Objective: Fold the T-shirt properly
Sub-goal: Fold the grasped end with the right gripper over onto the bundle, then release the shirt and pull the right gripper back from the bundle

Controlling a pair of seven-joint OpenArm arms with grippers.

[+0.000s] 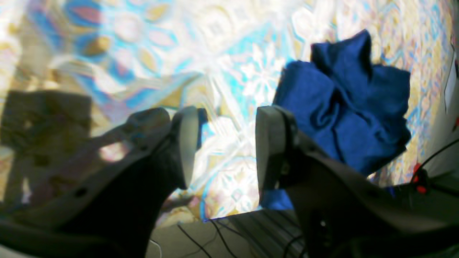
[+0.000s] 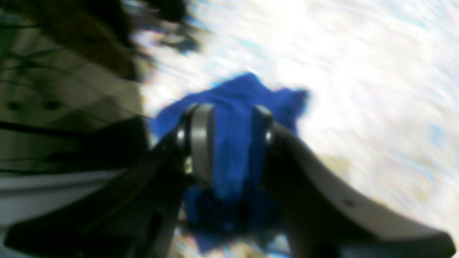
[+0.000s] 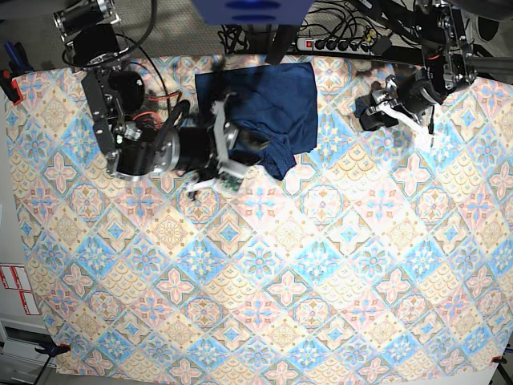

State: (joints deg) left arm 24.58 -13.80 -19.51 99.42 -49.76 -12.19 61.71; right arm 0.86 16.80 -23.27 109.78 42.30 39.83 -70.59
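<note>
The T-shirt (image 3: 272,104), dark navy and partly folded into a rough rectangle, lies at the far middle of the table. Its near corner is bunched. My right gripper (image 3: 236,144) is at the shirt's near left edge. In the blurred right wrist view its fingers (image 2: 202,139) stand apart with nothing between them, above the blue cloth (image 2: 233,107). My left gripper (image 3: 413,120) hovers to the shirt's right, apart from it. It stands open (image 1: 226,122) with nothing between its pads, and the crumpled shirt (image 1: 351,107) lies off to one side.
A pastel tile-print cloth (image 3: 280,265) covers the whole table. A power strip and cables (image 3: 337,40) run along the far edge. The right arm's base (image 3: 96,48) stands at the far left corner and the left arm's base (image 3: 449,40) at the far right.
</note>
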